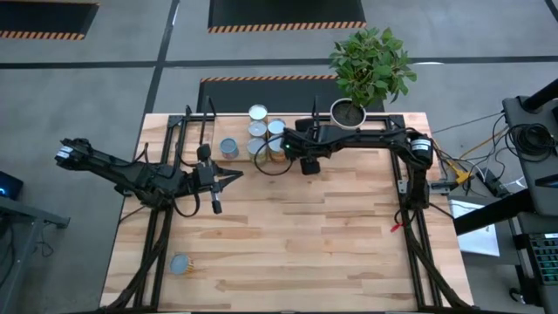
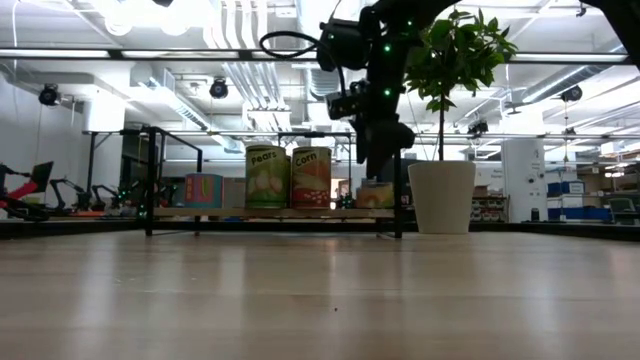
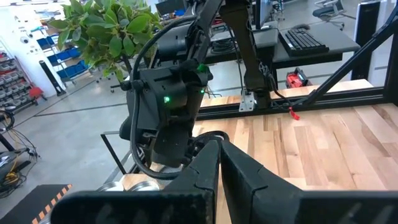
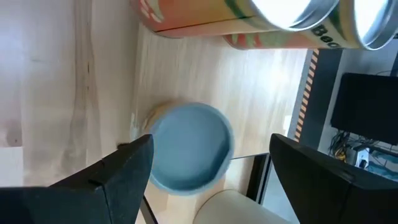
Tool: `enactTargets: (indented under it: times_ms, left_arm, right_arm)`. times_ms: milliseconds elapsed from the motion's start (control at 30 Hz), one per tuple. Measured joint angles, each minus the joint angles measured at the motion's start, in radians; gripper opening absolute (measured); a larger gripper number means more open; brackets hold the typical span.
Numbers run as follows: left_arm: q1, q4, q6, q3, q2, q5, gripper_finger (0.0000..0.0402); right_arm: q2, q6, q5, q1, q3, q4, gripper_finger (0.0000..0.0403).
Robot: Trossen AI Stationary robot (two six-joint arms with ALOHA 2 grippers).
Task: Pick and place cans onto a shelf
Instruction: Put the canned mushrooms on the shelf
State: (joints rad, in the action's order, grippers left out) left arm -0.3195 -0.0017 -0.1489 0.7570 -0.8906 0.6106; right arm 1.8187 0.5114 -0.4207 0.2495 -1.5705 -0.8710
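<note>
Several cans stand on the shelf's wooden board (image 2: 240, 212) at the table's far edge: a pears can (image 2: 266, 177), a corn can (image 2: 311, 177), a teal can (image 2: 203, 190) and a short blue-topped can (image 4: 189, 146). My right gripper (image 4: 211, 142) is open just above the short can, with one finger on either side of its top. I cannot tell whether a finger touches it. My left gripper (image 3: 217, 163) is shut and empty, over the table left of centre (image 1: 232, 179). One more can (image 1: 180, 263) rests on the table near the front left.
A white plant pot (image 2: 442, 197) with a leafy plant (image 1: 370, 63) stands at the shelf's right end, close to my right arm. Tall cans (image 4: 249, 22) stand to the left of the short can. Black frame rods (image 1: 157, 235) run along both table sides.
</note>
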Motion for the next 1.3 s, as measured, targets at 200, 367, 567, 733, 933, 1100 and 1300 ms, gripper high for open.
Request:
enactTargets:
  times_ms: [200, 367, 567, 733, 933, 1100, 1300]
  left_arm:
    - [0.0, 0.0, 0.0, 0.0, 0.0, 0.0, 0.0]
    - [0.0, 0.0, 0.0, 0.0, 0.0, 0.0, 0.0]
    - [0.0, -0.002, 0.0, 0.0, 0.0, 0.0, 0.0]
    - [0.0, -0.01, 0.0, 0.0, 0.0, 0.0, 0.0]
    - [0.0, -0.016, 0.002, 0.0, 0.0, 0.0, 0.0]
    - [0.0, -0.009, 0.003, 0.0, 0.0, 0.0, 0.0]
    - [0.0, 0.002, 0.001, 0.0, 0.0, 0.0, 0.0]
  right_arm:
    - [-0.001, -0.018, 0.001, 0.0, -0.063, -0.034, 0.0277]
    - [-0.002, -0.08, 0.002, -0.011, -0.145, -0.114, 0.021]
    - [-0.04, -0.211, 0.004, -0.068, -0.179, -0.226, 0.0114]
    - [-0.12, -0.323, 0.026, -0.102, -0.082, -0.3, 0.0037]
    - [-0.311, -0.362, 0.055, -0.087, 0.204, -0.139, 0.0013]
    - [-0.479, -0.362, 0.054, -0.058, 0.463, 0.135, 0.0012]
    - [-0.591, -0.371, 0.054, -0.029, 0.725, 0.489, 0.0012]
